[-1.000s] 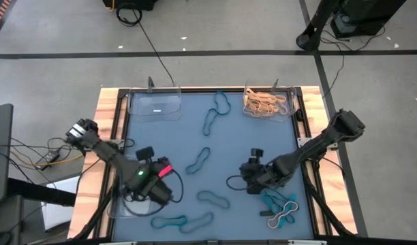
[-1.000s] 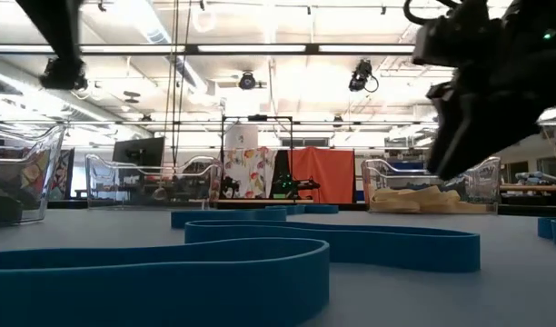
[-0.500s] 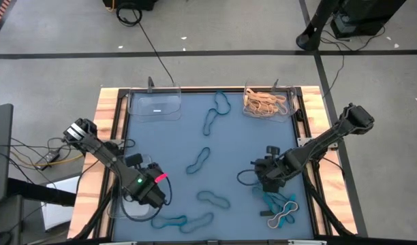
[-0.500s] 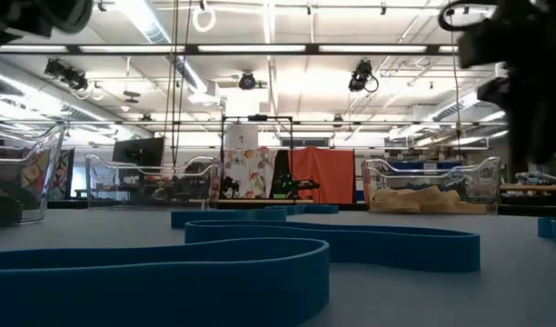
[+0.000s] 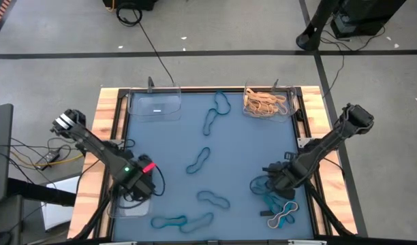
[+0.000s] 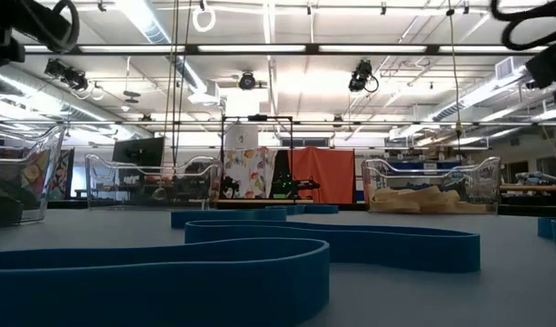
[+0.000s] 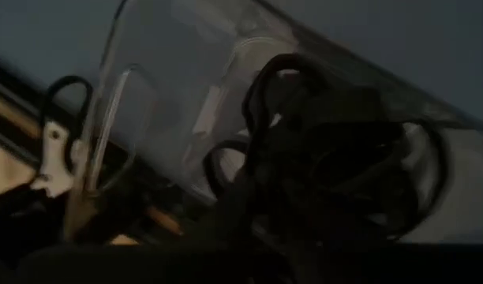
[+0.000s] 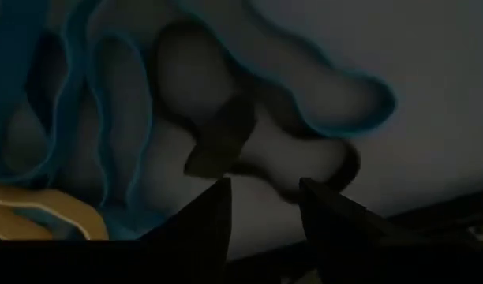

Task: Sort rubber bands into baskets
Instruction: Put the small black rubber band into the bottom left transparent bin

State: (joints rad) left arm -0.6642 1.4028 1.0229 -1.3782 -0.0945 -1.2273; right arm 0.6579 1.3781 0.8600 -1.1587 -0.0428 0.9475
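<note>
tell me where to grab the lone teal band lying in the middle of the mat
Take the teal rubber band at its narrow waist, coming straight down from above. It lies flat on the mat as a long pinched loop, slanted, with open mat all round it and no other band touching, so a pincer set across the waist would likely catch both strands at once.

Left arm (image 5: 130, 178) reaches down at near-left; right arm's fingers (image 8: 218, 213) stand parted, lowered.
</note>
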